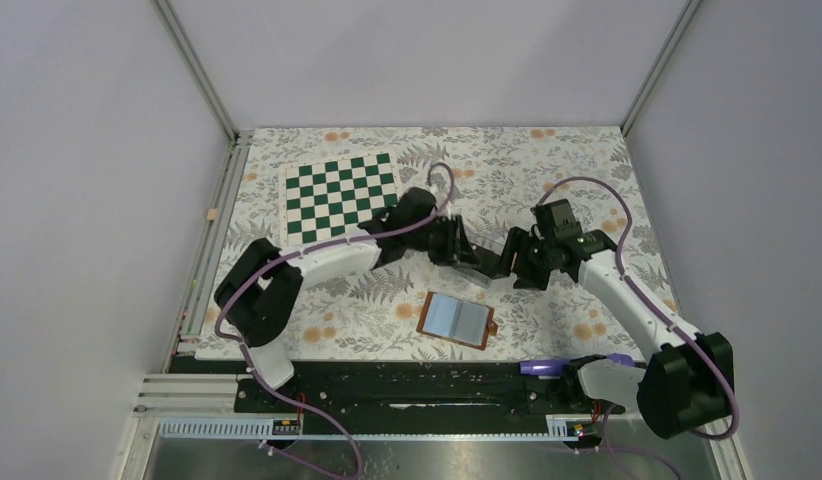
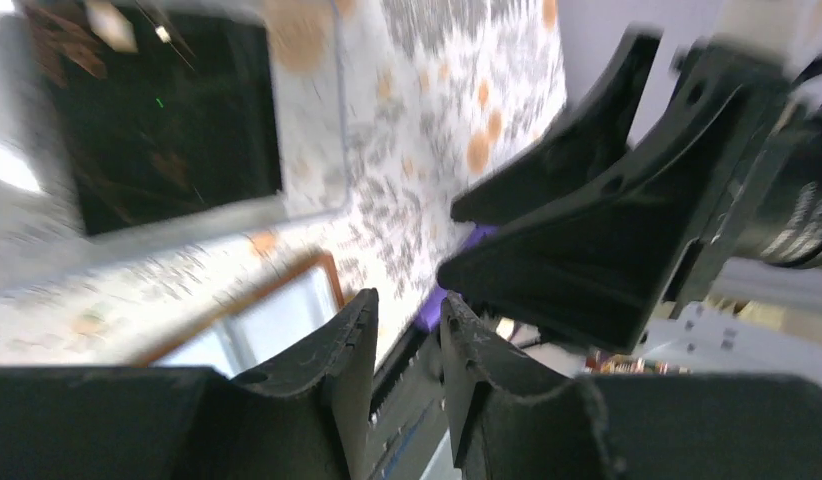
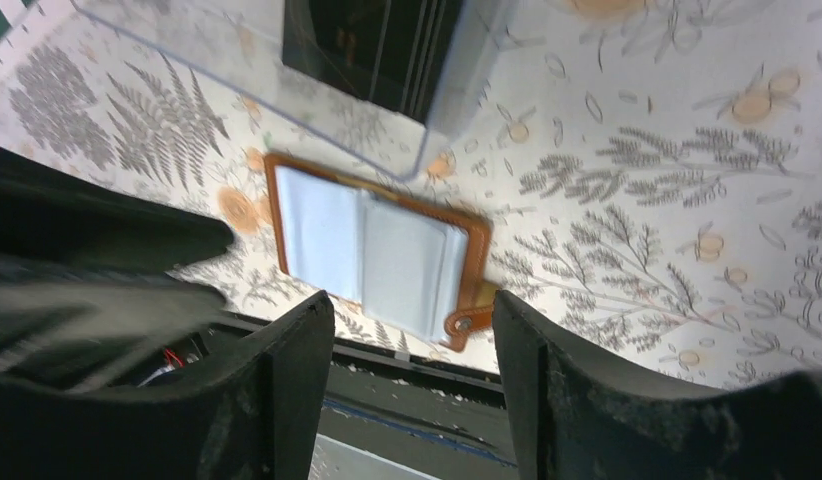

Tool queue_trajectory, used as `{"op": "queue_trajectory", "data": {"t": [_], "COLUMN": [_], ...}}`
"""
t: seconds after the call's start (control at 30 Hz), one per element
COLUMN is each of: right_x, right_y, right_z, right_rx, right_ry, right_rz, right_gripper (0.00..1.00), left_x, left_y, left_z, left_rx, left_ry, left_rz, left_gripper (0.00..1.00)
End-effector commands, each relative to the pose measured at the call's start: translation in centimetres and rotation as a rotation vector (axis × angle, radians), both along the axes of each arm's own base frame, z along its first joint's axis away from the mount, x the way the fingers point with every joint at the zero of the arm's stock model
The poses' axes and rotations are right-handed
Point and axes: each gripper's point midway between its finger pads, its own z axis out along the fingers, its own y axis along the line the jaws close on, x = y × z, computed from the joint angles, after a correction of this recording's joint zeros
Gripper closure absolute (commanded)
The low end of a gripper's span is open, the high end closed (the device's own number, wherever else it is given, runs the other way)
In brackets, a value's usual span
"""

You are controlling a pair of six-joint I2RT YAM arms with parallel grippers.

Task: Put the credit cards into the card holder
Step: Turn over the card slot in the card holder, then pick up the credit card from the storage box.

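The left gripper (image 2: 407, 312) and the right gripper (image 3: 414, 310) hang almost nose to nose over the middle of the cloth (image 1: 587, 170). The left one's fingers are only a sliver apart, with nothing between them. The right one is spread wide and empty too. Below it the holder (image 3: 382, 250) lies open and flat, pale sleeves up, close to the cloth's near edge. The cards (image 3: 372, 40) sit as a black stack in the clear box (image 3: 449, 100), just beyond the holder (the left wrist view is blurred, yet shows the same dark stack). The chessboard (image 1: 342, 195) lies at the far left.
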Motion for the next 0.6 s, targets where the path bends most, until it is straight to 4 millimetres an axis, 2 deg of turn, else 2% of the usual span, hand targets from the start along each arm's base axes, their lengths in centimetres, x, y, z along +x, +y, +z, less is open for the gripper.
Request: {"op": "queue_trajectory", "data": {"t": [0.0, 0.13, 0.27, 0.47, 0.57], "right_x": [2.7, 4.2, 5.2, 6.7, 7.7], "right_y": [0.6, 0.7, 0.9, 1.4, 1.8], "right_z": [1.6, 0.8, 0.0, 1.7, 2.6], "right_rx": [0.032, 0.039, 0.05, 0.067, 0.08], "right_ry": [-0.024, 0.029, 0.066, 0.016, -0.009], "right_rz": [0.019, 0.009, 0.006, 0.029, 0.05], "right_gripper": [0.33, 0.32, 0.33, 0.38, 0.51], "left_x": [6.0, 9.7, 11.6, 12.5, 12.4], "left_y": [1.9, 3.6, 3.9, 3.7, 3.3], "left_z": [4.2, 2.0, -0.7, -3.7, -4.4], "left_rx": [-0.077, 0.101, 0.255, 0.334, 0.326], "left_ry": [-0.089, -0.073, -0.053, -0.018, 0.006], "left_rz": [0.082, 0.105, 0.067, 0.029, 0.015], "left_gripper": [0.7, 0.72, 0.72, 0.72, 0.72]}}
